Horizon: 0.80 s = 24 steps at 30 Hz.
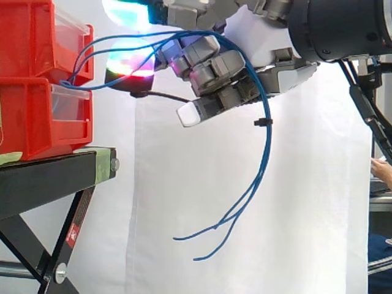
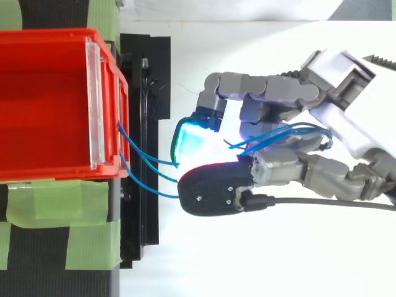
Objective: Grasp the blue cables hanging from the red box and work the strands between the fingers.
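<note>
Hand [image 1: 220, 67] nearest, just beside red box [image 2: 55, 37], fingers curled round blue cables [image 1: 268, 147]. Strands leave box front, arch over and between fingers, loose ends dangling below palm, well clear of black stand [image 1: 49, 177]. Hand close to box, likely to keep strands slack while fingers work them.

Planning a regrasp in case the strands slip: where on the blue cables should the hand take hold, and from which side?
Probably the bundled stretch just above the black tie, where the blue cables run together; below it the ends splay. Come from the side opposite the red bin, fingers across the strands, as the hand does now.
</note>
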Available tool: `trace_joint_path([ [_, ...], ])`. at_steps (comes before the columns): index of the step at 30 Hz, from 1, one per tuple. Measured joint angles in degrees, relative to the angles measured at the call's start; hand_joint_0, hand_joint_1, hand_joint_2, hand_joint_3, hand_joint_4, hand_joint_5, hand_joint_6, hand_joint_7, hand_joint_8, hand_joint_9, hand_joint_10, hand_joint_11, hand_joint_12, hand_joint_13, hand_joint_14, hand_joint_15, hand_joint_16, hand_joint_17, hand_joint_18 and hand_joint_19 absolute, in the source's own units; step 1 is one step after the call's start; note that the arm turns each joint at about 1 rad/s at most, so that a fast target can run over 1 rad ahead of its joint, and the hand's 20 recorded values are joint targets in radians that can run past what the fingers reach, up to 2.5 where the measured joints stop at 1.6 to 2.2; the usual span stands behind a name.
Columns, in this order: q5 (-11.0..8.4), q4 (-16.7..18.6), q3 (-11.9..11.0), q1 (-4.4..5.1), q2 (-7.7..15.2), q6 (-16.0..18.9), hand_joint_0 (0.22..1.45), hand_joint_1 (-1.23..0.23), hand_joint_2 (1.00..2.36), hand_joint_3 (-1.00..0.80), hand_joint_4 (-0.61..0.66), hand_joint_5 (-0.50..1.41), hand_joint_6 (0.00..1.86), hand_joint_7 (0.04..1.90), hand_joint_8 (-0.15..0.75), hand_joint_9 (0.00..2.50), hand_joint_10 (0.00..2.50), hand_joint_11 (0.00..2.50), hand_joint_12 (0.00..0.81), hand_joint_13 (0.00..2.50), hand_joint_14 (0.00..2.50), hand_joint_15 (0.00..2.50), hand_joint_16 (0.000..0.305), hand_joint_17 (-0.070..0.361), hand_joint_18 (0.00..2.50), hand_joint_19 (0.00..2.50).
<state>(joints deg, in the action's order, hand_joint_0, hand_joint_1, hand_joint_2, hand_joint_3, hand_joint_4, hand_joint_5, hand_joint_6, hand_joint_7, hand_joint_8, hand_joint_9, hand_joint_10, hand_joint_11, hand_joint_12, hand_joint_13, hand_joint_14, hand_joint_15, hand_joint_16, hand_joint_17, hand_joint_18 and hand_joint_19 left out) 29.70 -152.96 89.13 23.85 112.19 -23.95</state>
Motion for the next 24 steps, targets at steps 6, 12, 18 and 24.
trace_joint_path([
  [6,-0.59,1.4,0.0,-0.02,0.0,-3.6,0.84,-0.63,1.01,-0.81,0.29,0.5,0.1,1.48,0.494,0.55,2.5,2.5,0.557,1.0,2.5,1.63,0.06,0.135,1.34,0.63],
  [12,-0.68,2.9,0.0,-0.08,0.0,-4.1,0.84,-0.65,1.01,-0.85,0.31,0.46,0.14,1.47,0.496,0.53,2.5,2.5,0.56,0.99,2.5,1.64,0.061,0.137,1.33,0.62],
  [18,-0.69,3.3,0.0,-0.1,0.0,-3.6,0.8,-0.68,1.0,-0.94,0.32,0.41,0.16,1.46,0.503,0.5,2.5,2.5,0.568,0.97,2.5,1.64,0.062,0.14,1.31,0.61],
  [24,-0.69,3.2,0.0,-0.09,0.0,-1.8,0.79,-0.72,1.0,-0.94,0.32,0.33,0.18,1.45,0.506,0.45,2.5,2.5,0.579,0.94,2.5,1.67,0.065,0.146,1.27,0.59],
])
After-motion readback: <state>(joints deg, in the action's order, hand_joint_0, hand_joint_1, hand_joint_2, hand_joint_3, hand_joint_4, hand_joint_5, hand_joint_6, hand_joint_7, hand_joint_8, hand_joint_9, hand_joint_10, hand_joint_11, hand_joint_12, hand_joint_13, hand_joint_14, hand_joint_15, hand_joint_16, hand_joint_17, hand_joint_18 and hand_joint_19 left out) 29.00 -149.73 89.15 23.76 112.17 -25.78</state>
